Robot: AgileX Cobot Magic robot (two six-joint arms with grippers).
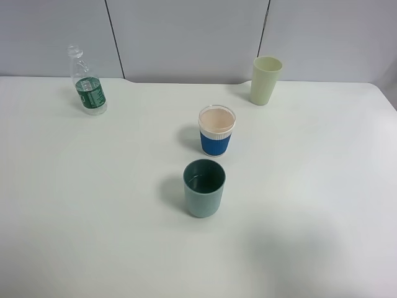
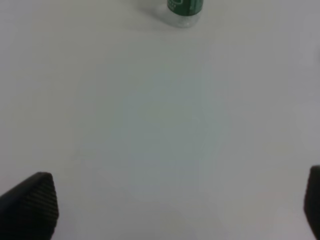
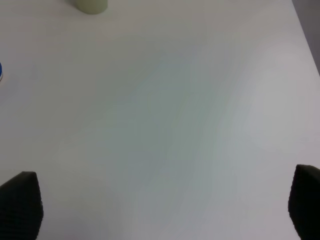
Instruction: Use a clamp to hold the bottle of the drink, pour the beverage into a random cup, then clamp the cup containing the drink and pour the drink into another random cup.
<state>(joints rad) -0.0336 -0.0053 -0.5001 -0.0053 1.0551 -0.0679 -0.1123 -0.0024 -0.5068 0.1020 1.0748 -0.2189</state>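
A clear bottle with a green label stands uncapped at the table's back left; its base shows in the left wrist view. A white cup with a blue ribbed sleeve stands mid-table. A dark green cup stands in front of it. A pale green cup stands at the back right; its base shows in the right wrist view. My left gripper and right gripper are both open and empty above bare table. Neither gripper shows in the exterior high view.
The white table ends at a grey panelled wall behind. The table's right edge shows in the right wrist view.
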